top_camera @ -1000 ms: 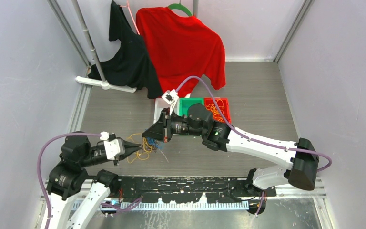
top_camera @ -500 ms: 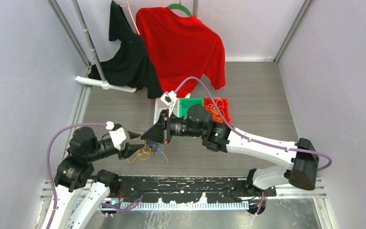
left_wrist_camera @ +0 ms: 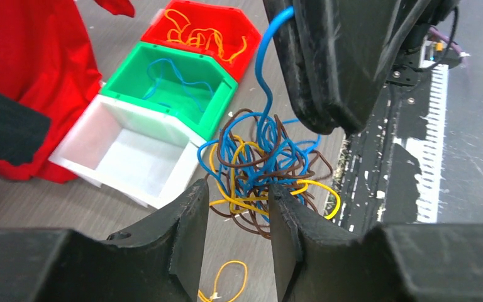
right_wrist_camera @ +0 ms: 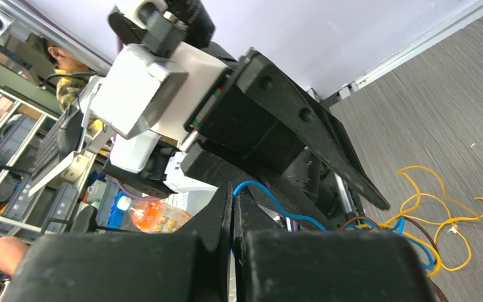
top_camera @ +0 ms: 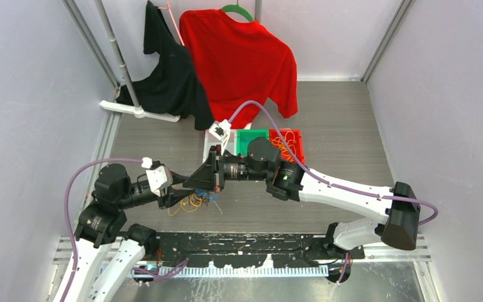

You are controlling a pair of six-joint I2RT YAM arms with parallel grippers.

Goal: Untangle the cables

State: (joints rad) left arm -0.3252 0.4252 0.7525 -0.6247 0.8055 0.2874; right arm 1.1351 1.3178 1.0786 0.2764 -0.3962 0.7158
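Observation:
A tangle of blue, brown and orange-yellow cables [left_wrist_camera: 265, 165] hangs from my right gripper above the grey table, also seen in the top view [top_camera: 196, 199]. My right gripper [right_wrist_camera: 233, 194] is shut on a blue cable [right_wrist_camera: 270, 200] and holds its end up above the tangle [left_wrist_camera: 265, 75]. My left gripper [left_wrist_camera: 239, 207] is open, its fingers either side of the near edge of the tangle, high over the table [top_camera: 179, 196]. A loose yellow cable [left_wrist_camera: 226, 280] lies on the table under my left gripper.
Three bins stand behind the tangle: white [left_wrist_camera: 129, 154], green [left_wrist_camera: 176, 82] with blue cable, red [left_wrist_camera: 210, 28] with orange cables. A red shirt [top_camera: 239, 56] and black garment [top_camera: 166, 75] hang at the back by a metal stand [top_camera: 139, 111].
My left gripper has shifted only a little, still at the near edge of the tangle. My right gripper has barely moved, still holding the blue cable.

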